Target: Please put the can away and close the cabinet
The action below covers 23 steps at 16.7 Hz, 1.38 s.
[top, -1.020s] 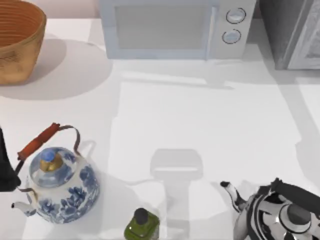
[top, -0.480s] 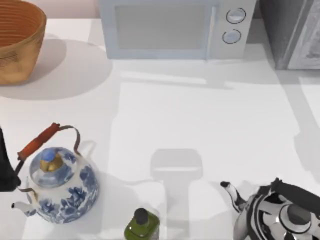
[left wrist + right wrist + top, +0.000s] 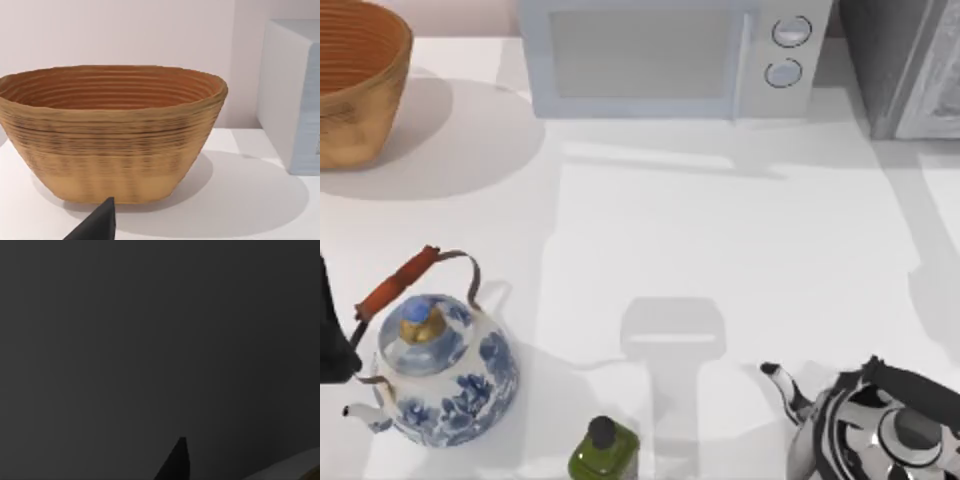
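Left gripper point(image 3: 99, 225), grip state indeterminate, sits at the left edge of the table point(image 3: 740, 240). Boxy white microwave point(image 3: 660, 55); grey cabinet point(image 3: 905, 65), back right; ribbed woven basket point(image 3: 355, 80); blue-patterned porcelain kettle point(image 3: 445, 375) beside the gripper; chrome kettle point(image 3: 880, 430); green bottle point(image 3: 603, 452). Right wrist view dark.

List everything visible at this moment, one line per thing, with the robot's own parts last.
Basket: 1, woven tan, table's far left corner.
Microwave: 1, white, far edge, centre.
Cabinet: 1, grey, far right corner.
Blue-and-white kettle: 1, red-wrapped handle, near left.
Black-and-white kettle: 1, near right.
Bottle: 1, dark green, black cap, near edge, centre.
Table: 1, white.
Left arm: dark, at the left edge beside the blue-and-white kettle.
Right wrist view: dark.
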Available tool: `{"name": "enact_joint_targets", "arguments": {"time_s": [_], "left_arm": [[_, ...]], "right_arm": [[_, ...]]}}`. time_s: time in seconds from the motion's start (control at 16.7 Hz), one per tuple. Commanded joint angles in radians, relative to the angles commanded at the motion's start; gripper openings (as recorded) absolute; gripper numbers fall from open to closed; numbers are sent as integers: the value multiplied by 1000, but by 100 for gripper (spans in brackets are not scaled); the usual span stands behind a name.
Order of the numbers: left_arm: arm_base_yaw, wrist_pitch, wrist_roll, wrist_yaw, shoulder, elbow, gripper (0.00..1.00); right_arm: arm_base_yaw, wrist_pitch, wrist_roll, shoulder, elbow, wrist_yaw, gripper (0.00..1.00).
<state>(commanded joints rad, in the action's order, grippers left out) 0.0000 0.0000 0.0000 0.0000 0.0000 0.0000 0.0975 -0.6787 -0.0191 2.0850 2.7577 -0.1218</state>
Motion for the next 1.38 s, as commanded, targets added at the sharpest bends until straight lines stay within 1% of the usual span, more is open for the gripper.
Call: {"name": "enact_joint_targets", "arguments": {"time_s": [0.3,0.36,0.9,1.02,1.2,1.38], "left_arm": [[0,0,0,0,0,0,100],[0,0,0,0,0,0,100],[0,0,0,0,0,0,100],[0,0,0,0,0,0,100],[0,0,0,0,0,0,100],[0,0,0,0,0,0,100]], "right_arm": [[0,0,0,0,0,0,98],[0,0,0,0,0,0,100],[2,0,0,0,0,0,100],[4,7,0,-28,-30,-6,100],[7,33,-1,-139,-153,-27,100],[8,78,-5,-327,-369,-54,100]]}}
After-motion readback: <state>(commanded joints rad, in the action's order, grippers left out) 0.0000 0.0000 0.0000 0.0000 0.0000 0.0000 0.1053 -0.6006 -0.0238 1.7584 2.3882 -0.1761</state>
